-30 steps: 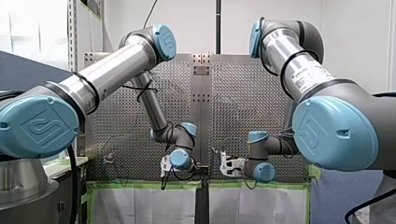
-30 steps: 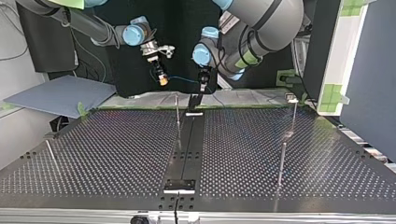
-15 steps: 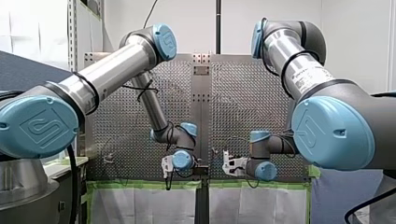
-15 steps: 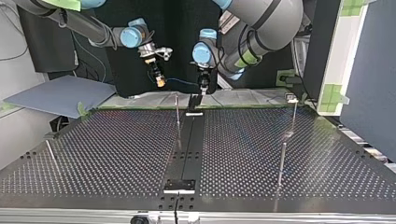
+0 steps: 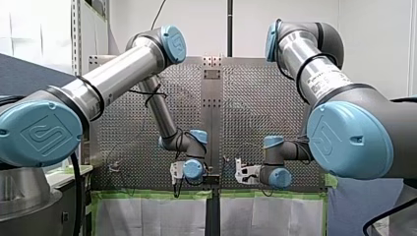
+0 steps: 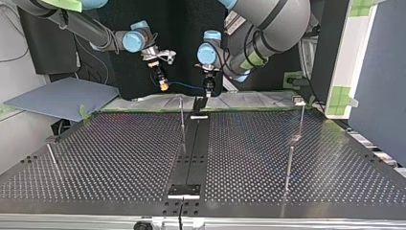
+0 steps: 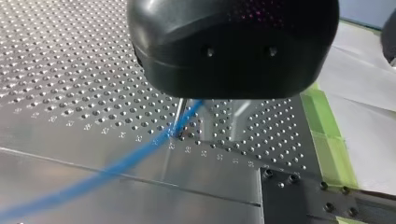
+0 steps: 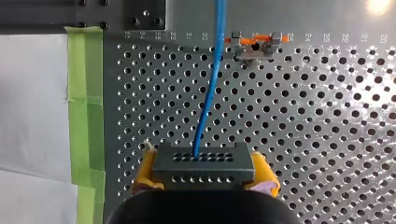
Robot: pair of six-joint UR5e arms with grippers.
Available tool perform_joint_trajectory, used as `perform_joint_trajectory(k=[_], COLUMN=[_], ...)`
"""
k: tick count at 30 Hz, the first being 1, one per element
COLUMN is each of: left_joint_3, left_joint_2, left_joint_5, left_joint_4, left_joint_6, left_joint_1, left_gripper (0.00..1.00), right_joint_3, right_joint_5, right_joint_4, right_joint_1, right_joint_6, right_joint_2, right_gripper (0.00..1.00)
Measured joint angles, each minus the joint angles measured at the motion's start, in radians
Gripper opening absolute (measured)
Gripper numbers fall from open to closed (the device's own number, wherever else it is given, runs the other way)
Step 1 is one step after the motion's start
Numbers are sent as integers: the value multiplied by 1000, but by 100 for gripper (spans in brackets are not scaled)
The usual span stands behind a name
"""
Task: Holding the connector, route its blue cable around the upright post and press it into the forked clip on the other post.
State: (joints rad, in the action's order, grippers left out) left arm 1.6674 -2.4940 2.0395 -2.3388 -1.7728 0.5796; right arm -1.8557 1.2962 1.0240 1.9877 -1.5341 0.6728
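At the far edge of the desk (image 6: 119, 153), as the top view shows it, both hands hang above the perforated plate. The routing itself looks not yet begun. The right hand (image 6: 164, 86) sits at about 11 o'clock from the top of the upright post (image 6: 182, 115). The left hand (image 6: 207, 88) sits at about 2 o'clock from it. The blue cable (image 6: 184, 85) spans the gap between the two hands, clear of the post and wrapped around nothing.

The one part that appears done is the hold. In the right wrist view the right hand is closed on the connector (image 8: 204, 164), a dark block with rows of holes. The hand's yellow pads (image 8: 264, 175) press on the block's two ends. The cable leaves one hole in the block's face and runs straight ahead of the hand. In that view it passes just beside a small metal fitting (image 8: 254, 46) with an orange band.

In the left wrist view the cable comes out from beneath the left hand's black body and trails away over the desk. Whether that hand grips the cable or only guides it cannot be told.

Still to do, by this reading, are the turn around the post, the carry to the clip and the press into its fork. A thin post with a pale top (image 6: 301, 115), near 3 o'clock from the upright post and well apart from both hands, may carry the clip. Any fork on it is too small to make out.
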Motion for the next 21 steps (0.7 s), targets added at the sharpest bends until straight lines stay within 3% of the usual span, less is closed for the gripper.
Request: perform_joint_trajectory(k=[10, 21], left_joint_3=[0, 0], left_joint_2=[0, 0], left_joint_5=[-2, -2], left_joint_4=[-3, 22], left_joint_6=[75, 113], left_joint_1=[10, 31], left_gripper=[0, 0], right_joint_3=[15, 30], right_joint_5=[1, 4], right_joint_4=[-14, -25], right_joint_1=[-7, -22], right_joint_6=[-4, -6], right_joint_2=[0, 0], right_gripper=[0, 0])
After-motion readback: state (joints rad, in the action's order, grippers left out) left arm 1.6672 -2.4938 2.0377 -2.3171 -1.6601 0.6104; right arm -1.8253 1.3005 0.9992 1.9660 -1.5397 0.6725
